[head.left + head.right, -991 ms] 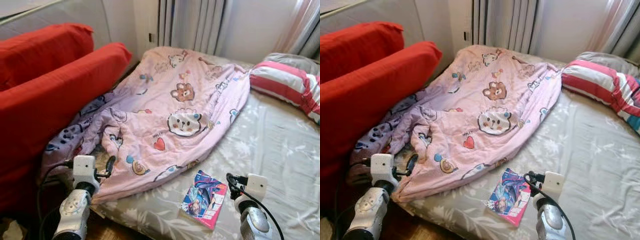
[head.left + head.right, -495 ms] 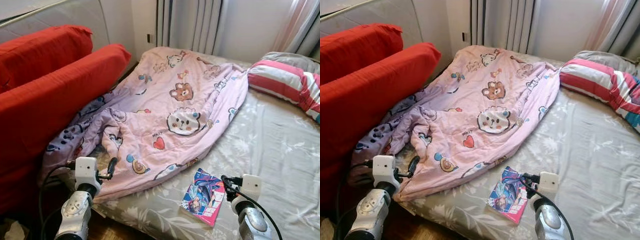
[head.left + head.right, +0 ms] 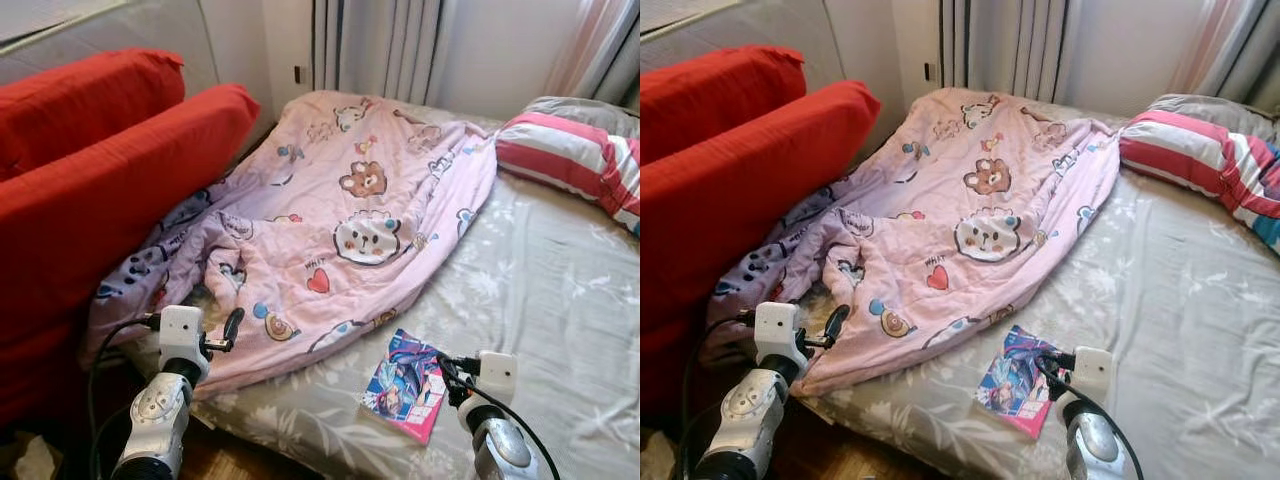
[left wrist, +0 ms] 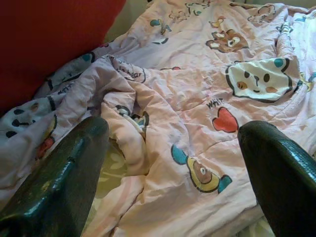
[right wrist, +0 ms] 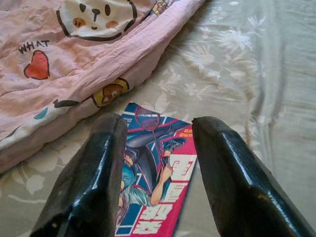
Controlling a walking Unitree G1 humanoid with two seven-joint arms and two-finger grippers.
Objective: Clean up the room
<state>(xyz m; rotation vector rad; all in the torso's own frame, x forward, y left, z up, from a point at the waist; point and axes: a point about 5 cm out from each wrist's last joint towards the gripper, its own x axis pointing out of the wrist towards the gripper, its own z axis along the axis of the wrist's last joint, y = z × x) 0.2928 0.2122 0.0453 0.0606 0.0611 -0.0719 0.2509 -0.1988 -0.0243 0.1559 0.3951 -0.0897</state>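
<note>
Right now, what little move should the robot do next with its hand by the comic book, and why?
Probably ease the right gripper down and forward onto the comic book. Its fingers are open and the book lies flat between them on the grey sheet, just clear of the pink blanket, so it looks lined up for a grab.

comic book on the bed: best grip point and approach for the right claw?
Take the comic book by its near right edge, which faces the right claw. It lies flat on the soft sheet, so probably slide one finger under, one on top. Claw is open, hovering above it.
</note>
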